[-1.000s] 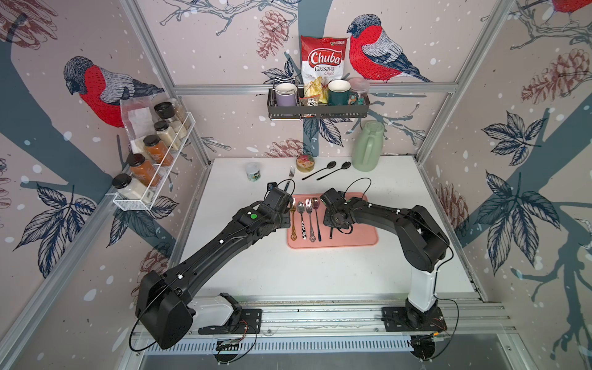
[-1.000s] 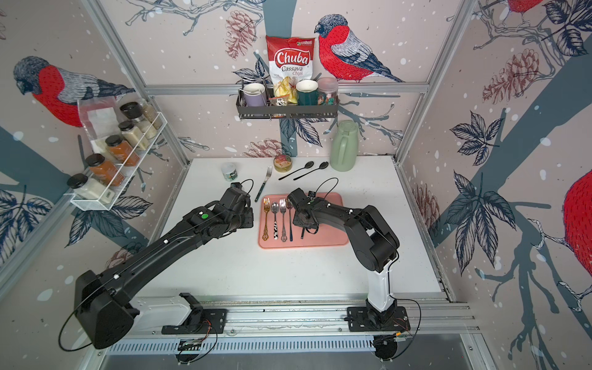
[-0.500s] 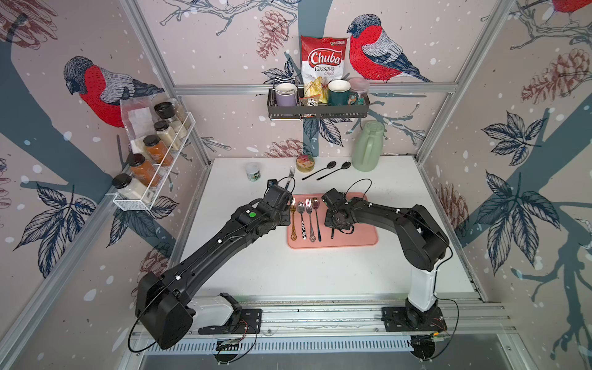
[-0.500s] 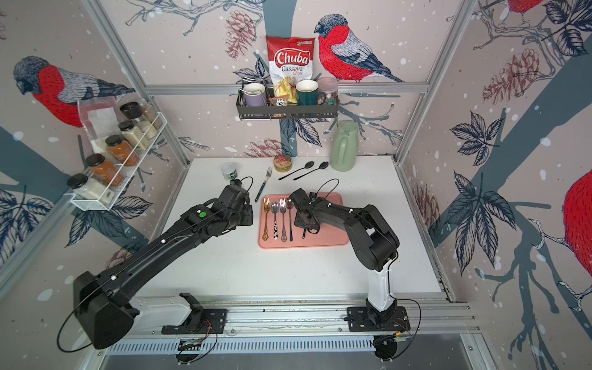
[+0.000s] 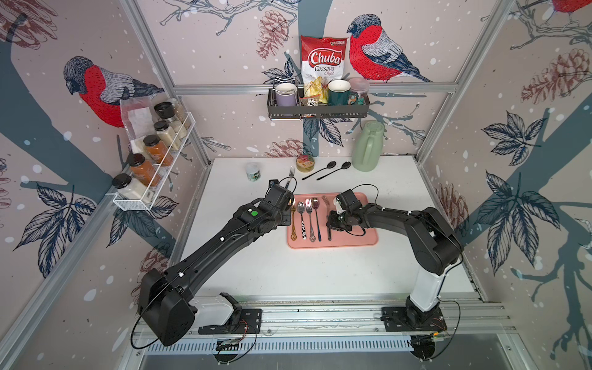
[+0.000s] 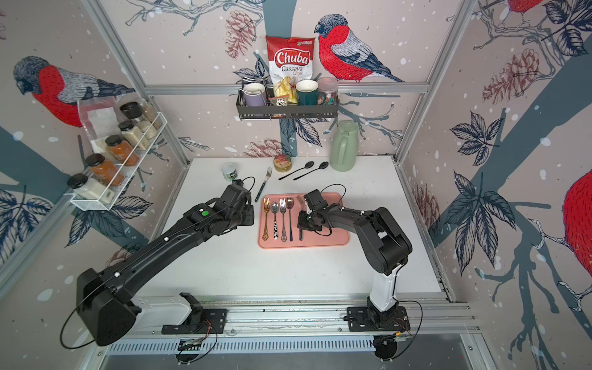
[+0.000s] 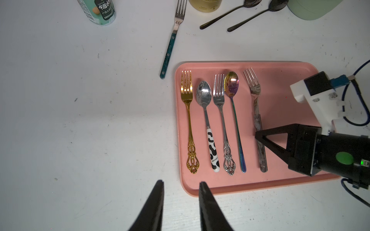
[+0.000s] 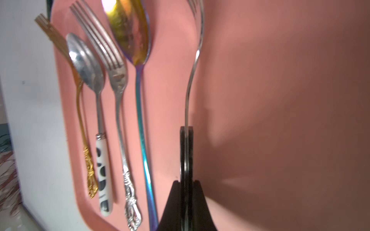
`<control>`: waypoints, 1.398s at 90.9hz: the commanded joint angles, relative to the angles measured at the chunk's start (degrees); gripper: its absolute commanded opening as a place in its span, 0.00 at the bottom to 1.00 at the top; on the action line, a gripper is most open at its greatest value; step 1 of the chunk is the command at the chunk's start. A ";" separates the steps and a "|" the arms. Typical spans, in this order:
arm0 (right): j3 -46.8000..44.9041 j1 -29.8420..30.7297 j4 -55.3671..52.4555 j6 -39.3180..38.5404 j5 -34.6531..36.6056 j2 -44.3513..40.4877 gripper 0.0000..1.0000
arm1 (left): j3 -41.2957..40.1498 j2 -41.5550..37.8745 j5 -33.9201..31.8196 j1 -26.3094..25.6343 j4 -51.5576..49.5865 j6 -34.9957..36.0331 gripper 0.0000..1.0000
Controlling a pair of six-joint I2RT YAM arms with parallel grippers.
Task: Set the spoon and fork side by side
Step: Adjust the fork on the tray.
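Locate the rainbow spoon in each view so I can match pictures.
In a top view: rainbow spoon, fourth from the gold fork.
In a top view: spoon, same spot.
Left wrist: spoon between silver fork and held fork.
Right wrist: spoon beside held fork in the right hand.
Shared landmark: pink tray.

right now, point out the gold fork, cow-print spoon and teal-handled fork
gold fork (image 7: pixel 186 94): left wrist view, fork head
cow-print spoon (image 7: pixel 212 150): left wrist view, patterned handle
teal-handled fork (image 7: pixel 169 52): left wrist view, teal handle
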 commanded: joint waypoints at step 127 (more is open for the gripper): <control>5.25 4.28 -10.22 -4.00 19.23 -1.40 0.27 | -2.15 -3.30 1.06 0.26 0.26 1.25 0.31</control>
